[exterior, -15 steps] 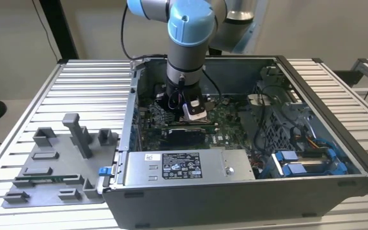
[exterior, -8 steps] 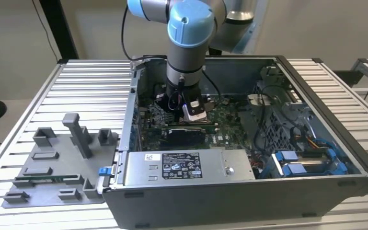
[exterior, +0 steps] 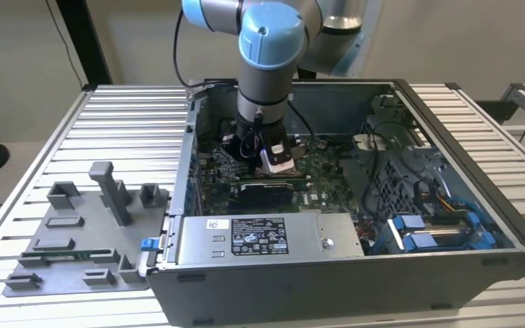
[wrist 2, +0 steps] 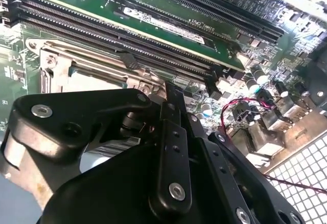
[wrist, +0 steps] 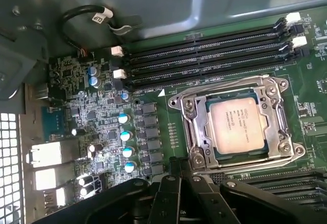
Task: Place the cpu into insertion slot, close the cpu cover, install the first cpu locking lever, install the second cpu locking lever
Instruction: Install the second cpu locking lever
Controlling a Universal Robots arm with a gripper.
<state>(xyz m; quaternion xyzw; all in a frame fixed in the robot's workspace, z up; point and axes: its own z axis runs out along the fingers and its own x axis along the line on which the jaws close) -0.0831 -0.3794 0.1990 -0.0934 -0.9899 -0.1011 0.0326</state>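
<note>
One cpu point(wrist: 240, 127) seated in insertion slot point(wrist: 190, 127), cpu cover point(wrist: 276, 113) shut over its edges, near the long memory slots point(wrist: 204, 55). Hand point(wrist: 176, 180) hangs just beside socket edge; finger gap can't tell, nothing visibly held.

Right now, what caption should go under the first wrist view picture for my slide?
The cpu sits in the insertion slot, cpu cover closed around it.

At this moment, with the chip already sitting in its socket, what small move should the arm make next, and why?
Probably press the first locking lever down. The chip lies flat in the socket with the metal cover framed over it, and the gripper sits just beside the socket edge.
</note>
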